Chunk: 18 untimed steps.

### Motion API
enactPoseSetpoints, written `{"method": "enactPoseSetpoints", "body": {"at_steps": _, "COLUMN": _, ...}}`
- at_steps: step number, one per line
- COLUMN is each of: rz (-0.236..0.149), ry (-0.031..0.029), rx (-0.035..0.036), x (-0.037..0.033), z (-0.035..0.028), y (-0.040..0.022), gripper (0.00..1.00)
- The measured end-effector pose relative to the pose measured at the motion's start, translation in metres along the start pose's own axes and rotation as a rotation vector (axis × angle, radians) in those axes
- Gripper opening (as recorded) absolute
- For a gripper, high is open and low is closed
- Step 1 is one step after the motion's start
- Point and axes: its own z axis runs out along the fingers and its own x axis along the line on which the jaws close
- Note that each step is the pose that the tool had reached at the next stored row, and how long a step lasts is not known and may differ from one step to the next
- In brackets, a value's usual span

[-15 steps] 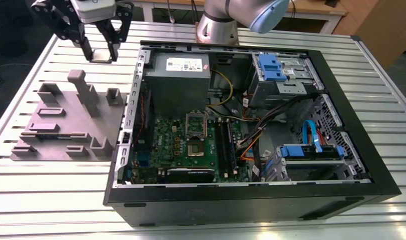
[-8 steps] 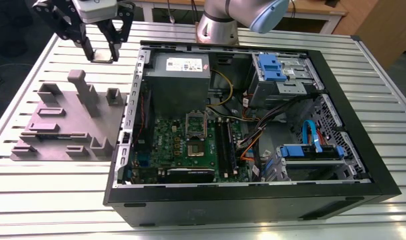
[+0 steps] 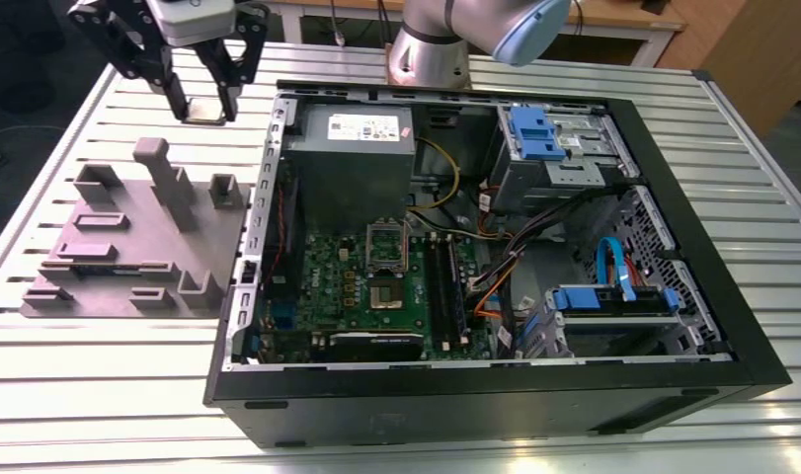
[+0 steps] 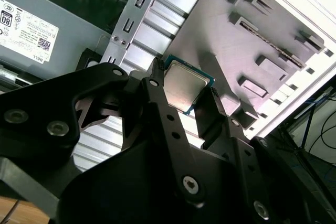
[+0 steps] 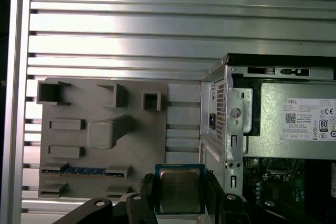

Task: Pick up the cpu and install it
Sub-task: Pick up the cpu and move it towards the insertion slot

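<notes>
Above the table (image 3: 111, 395), beside the computer case (image 3: 506, 415), pincer (image 3: 205, 107) clamped on the cpu (image 5: 179, 190)

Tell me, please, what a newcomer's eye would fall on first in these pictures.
The black gripper holds the small silver-topped cpu between its fingers, above the slatted table at the exterior view's upper left. The open computer case lies in the middle of that view, showing a green motherboard and a grey power supply. A grey moulded fixture plate lies beside the case, on the exterior view's left.
</notes>
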Motion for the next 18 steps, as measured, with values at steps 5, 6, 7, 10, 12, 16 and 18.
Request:
{"method": "enactPoseSetpoints", "body": {"at_steps": 5, "rz": 0.000, "ry": 0.0000, "rx": 0.0000, "x": -0.0017, "z": 0.0000, "y": 0.0000, "gripper": 0.47}}
{"method": "enactPoseSetpoints", "body": {"at_steps": 6, "rz": 0.000, "ry": 0.0000, "rx": 0.0000, "x": -0.0019, "z": 0.0000, "y": 0.0000, "gripper": 0.47}}
{"method": "enactPoseSetpoints", "body": {"at_steps": 7, "rz": 0.000, "ry": 0.0000, "rx": 0.0000, "x": -0.0021, "z": 0.0000, "y": 0.0000, "gripper": 0.47}}
{"method": "enactPoseSetpoints", "body": {"at_steps": 10, "rz": 0.000, "ry": 0.0001, "rx": 0.0001, "x": -0.0029, "z": 0.0000, "y": 0.0000, "gripper": 0.47}}
{"method": "enactPoseSetpoints", "body": {"at_steps": 12, "rz": 0.000, "ry": 0.0000, "rx": 0.0000, "x": -0.0034, "z": 0.0000, "y": -0.0001, "gripper": 0.47}}
{"method": "enactPoseSetpoints", "body": {"at_steps": 16, "rz": 0.000, "ry": 0.0000, "rx": 0.0000, "x": -0.0045, "z": 0.0000, "y": -0.0001, "gripper": 0.47}}
{"method": "enactPoseSetpoints", "body": {"at_steps": 18, "rz": 0.000, "ry": 0.0000, "rx": 0.0000, "x": -0.0048, "z": 0.0000, "y": -0.0001, "gripper": 0.47}}
